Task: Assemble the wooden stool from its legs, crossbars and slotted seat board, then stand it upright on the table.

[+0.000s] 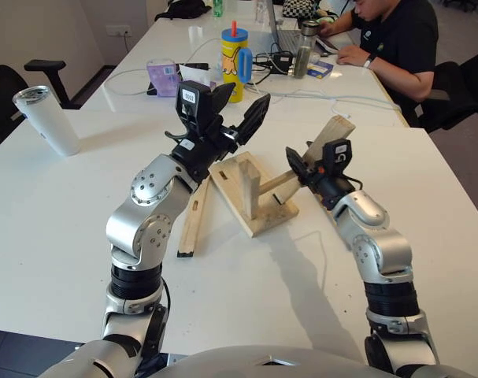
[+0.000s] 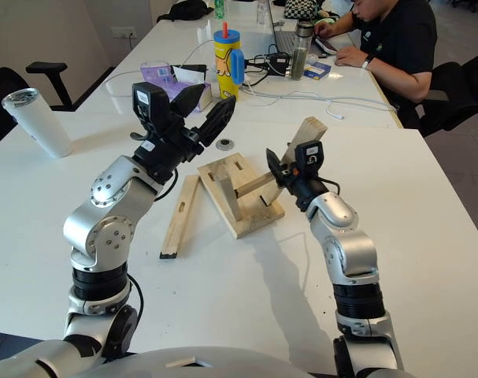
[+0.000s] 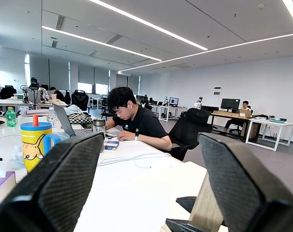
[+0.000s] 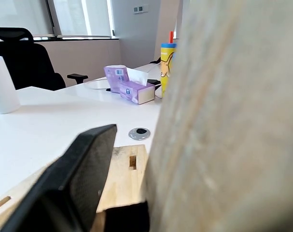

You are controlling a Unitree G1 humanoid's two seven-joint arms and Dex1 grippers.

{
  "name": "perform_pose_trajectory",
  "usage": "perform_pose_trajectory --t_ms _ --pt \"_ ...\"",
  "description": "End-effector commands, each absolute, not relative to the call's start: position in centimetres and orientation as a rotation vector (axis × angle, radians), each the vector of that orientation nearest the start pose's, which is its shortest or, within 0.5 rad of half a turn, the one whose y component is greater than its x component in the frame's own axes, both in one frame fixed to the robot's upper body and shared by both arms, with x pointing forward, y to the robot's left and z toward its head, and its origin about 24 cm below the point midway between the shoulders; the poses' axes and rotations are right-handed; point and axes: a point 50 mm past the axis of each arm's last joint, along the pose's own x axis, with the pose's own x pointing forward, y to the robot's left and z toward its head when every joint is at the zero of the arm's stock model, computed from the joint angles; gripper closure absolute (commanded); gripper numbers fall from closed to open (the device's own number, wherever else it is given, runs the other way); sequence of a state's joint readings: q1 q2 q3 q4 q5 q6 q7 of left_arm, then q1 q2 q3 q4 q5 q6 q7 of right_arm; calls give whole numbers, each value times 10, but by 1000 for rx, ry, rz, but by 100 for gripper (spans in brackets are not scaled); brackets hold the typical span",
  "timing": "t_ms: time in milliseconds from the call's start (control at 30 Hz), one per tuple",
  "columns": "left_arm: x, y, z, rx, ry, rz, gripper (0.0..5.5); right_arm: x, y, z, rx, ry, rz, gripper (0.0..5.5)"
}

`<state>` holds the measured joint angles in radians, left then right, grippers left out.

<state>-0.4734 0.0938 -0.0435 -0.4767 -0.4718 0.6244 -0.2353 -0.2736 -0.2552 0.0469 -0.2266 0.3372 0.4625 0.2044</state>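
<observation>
Parts of the stool are gathered around the slotted seat board [image 2: 250, 220], which lies flat on the white tabletop. Just beside the board's left edge a loose leg [image 2: 178, 216] lies flat, with its long axis running from near to far. On the board one leg [image 2: 227, 193] stands upright, and from it a crossbar [image 2: 254, 187] runs sideways to the right tool [image 2: 279, 172]. This tool hangs just off the board's right edge and is pinching another leg [image 2: 305, 132], which points up and away from the board. I cannot tell if the crossbar's end is already seated in this held leg. The left tool [image 2: 205, 110] hovers above the board's far left corner, with fingers spread wide and holding nothing. I judge that the held leg must next be swung down toward the board, so its tilted long axis has to come upright like that of the standing leg. The loose leg is nearer to the left arm. Beyond the board are a small metal grommet [image 2: 223, 144], a purple tissue box [image 2: 164, 76] and a yellow cup [image 2: 225, 53]. Far to the board's left stands a white tumbler [image 2: 34, 122].
</observation>
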Motion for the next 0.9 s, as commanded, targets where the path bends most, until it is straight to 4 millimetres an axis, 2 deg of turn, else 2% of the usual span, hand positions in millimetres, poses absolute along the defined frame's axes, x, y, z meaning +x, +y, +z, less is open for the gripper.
perform_pose_trajectory --t_ms 33,233,367,567,767,900 --pt "268 91 215 -181 -285 -675 189 293 -128 96 1 160 403 275" --pt "257 105 218 -134 -254 -703 189 297 -125 88 -38 178 351 275" --pt "246 104 214 -107 -194 -758 189 300 -124 89 -42 165 330 275" --pt "248 100 182 -75 -17 -742 189 301 -121 93 -34 138 332 275" --pt "248 96 174 -54 13 -750 189 301 -122 93 -32 134 330 275" --pt "247 95 177 -62 -9 -752 238 301 -121 93 -30 138 336 273"
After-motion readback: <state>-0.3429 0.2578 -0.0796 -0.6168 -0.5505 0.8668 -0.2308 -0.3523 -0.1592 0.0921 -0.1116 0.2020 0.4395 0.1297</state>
